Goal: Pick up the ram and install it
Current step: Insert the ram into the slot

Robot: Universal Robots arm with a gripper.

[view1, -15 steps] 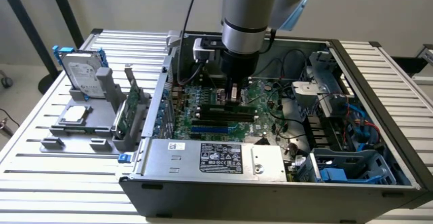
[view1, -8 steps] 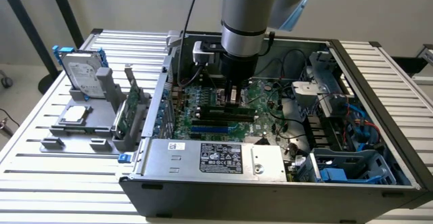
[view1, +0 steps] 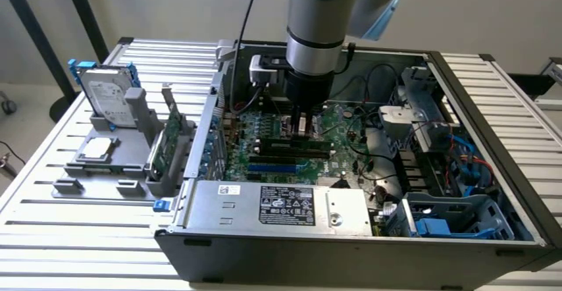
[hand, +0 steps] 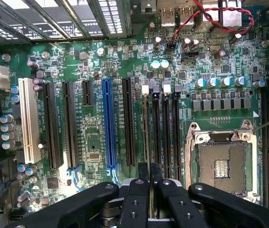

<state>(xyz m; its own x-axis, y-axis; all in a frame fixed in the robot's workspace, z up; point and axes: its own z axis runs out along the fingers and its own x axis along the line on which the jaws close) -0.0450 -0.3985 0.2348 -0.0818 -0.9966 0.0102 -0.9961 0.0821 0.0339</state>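
Note:
My gripper (view1: 303,128) reaches down into the open computer case (view1: 491,139) over the motherboard (hand: 91,142). In the wrist view its black fingers (hand: 143,176) are closed on the ram (hand: 147,133), seen edge-on as a thin green strip. The strip stands upright along the first of several black memory slots (hand: 165,133), in line with that slot's white latch (hand: 145,90). In the exterior view the ram (view1: 279,145) is a long dark stick lying across the board below the fingers. I cannot tell how deep it sits in the slot.
The empty silver processor socket (hand: 220,164) lies beside the memory slots. A grey power supply (view1: 281,205) fills the case front, with cables and drive bays (view1: 439,166) toward the exterior view's right. A grey holder (view1: 114,153) outside the case carries a hard drive (view1: 105,93), a green expansion card (view1: 171,139) and a processor chip (view1: 97,147).

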